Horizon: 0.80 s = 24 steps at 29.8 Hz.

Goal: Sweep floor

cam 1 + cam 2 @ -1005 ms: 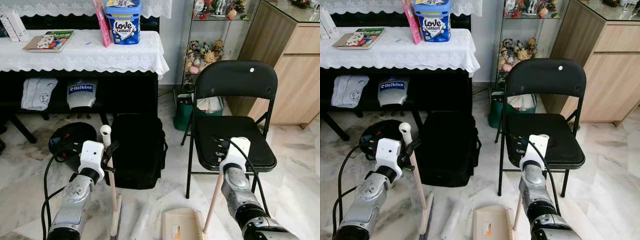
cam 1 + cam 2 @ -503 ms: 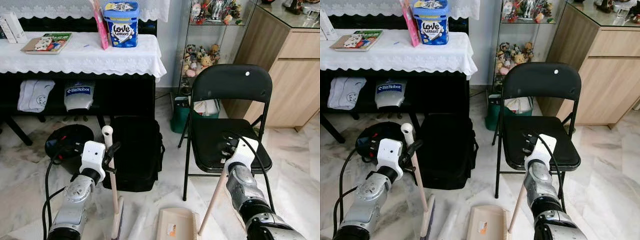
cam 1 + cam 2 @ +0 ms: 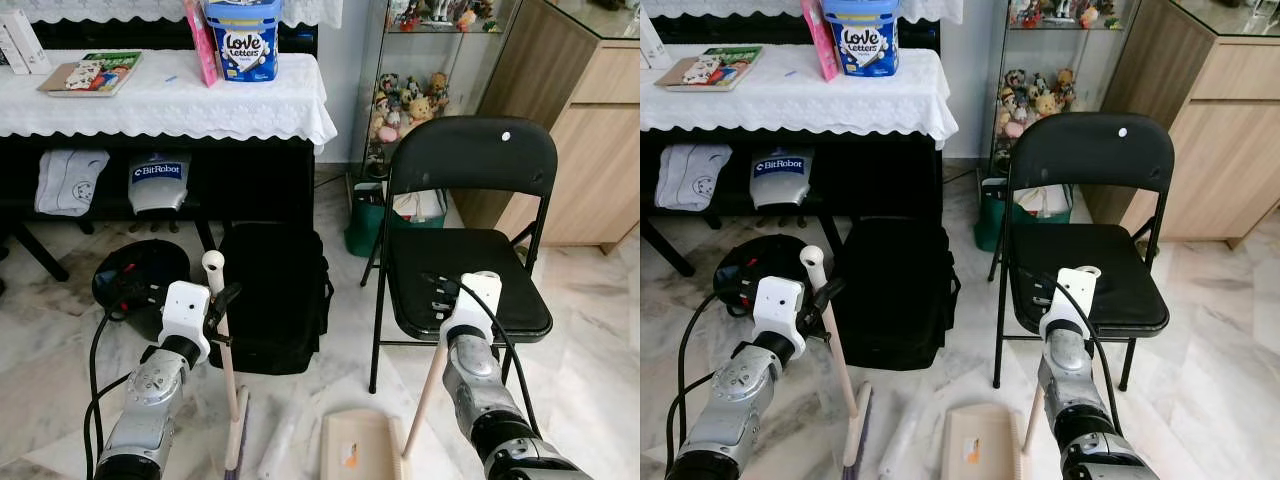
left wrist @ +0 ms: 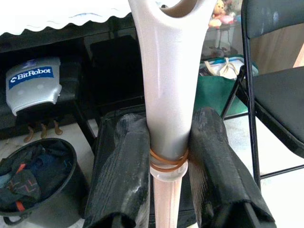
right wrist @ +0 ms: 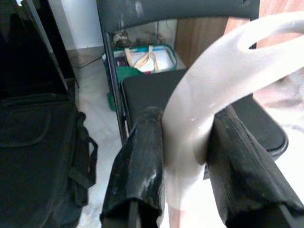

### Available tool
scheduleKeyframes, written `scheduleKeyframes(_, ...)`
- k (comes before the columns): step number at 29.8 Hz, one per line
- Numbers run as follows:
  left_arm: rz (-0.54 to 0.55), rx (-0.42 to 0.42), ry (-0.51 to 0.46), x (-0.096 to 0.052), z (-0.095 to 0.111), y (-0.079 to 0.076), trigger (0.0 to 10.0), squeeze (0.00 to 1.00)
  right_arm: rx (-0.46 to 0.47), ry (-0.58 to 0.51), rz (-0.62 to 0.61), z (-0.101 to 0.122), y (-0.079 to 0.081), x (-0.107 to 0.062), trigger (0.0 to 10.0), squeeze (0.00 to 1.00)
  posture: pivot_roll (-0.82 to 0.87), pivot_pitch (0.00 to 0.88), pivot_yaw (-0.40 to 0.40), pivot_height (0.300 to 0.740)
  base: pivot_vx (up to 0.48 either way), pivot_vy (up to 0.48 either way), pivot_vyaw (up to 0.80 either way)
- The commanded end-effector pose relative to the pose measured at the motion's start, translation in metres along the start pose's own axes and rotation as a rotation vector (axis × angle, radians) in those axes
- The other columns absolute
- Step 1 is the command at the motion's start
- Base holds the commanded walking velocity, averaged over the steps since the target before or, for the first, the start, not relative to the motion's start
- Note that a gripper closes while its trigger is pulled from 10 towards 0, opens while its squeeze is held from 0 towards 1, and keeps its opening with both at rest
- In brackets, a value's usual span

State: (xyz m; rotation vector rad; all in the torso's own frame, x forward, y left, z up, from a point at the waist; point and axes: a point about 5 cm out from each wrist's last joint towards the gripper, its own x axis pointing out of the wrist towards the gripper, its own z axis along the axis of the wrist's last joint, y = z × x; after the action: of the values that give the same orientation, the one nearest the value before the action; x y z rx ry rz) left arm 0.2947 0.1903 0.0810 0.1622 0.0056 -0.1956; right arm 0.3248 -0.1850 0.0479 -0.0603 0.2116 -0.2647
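Marble floor (image 3: 590, 380) spreads pale and veined under the robot, which stands facing a black folding chair (image 3: 468, 240) and a black bag (image 3: 273, 295) set on the floor beside it. The left gripper (image 4: 168, 156) has its jaws closed on the broom handle (image 3: 222, 335), pressing the pale plastic shaft from both sides just above a brown rubber band; the handle stands nearly upright, its white tip rising above the wrist, and runs down to the broom head (image 3: 238, 445) resting on the floor in front of the bag. The right gripper (image 5: 187, 156) has its jaws clamped on the curved white top of the dustpan handle (image 3: 427, 395), which slants down to the beige dustpan (image 3: 360, 445) lying flat on the floor between the two arms, just before the chair's front legs. A pale crumpled piece of litter (image 3: 280, 445) lies on the floor between broom head and dustpan. Behind the bag stands a piano (image 3: 160, 100) draped in a white lace cloth, carrying a blue tub (image 3: 243, 40) and a book (image 3: 88, 75). A black bin (image 3: 135, 280) sits on the floor beside the left arm, and a glass cabinet of small toys (image 3: 410, 100) stands behind the chair.
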Motion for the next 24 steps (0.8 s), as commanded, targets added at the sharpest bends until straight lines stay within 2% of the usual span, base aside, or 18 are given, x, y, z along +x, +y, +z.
scheduleKeyframes(1, 0.010, 0.013, -0.038, 0.002, 0.009, 0.003, 10.0, 0.00, -0.048, -0.106, 0.016, 0.016, 0.002, 0.002, 10.0, 0.00, 0.05, 0.037, 0.004, 0.740, 0.000, 0.000, 0.00)
scheduleKeyframes(9, 0.007, 0.010, -0.038, 0.002, 0.008, 0.002, 10.0, 0.00, -0.006, -0.157, 0.058, 0.019, 0.011, -0.001, 10.0, 0.00, 0.05, 0.038, 0.002, 0.740, 0.000, 0.000, 0.00)
scheduleKeyframes(24, 0.012, -0.001, -0.048, 0.002, 0.009, 0.001, 10.0, 0.00, 0.008, -0.111, 0.076, 0.003, 0.012, -0.006, 10.0, 0.00, 0.05, 0.038, -0.002, 0.740, 0.000, 0.000, 0.00)
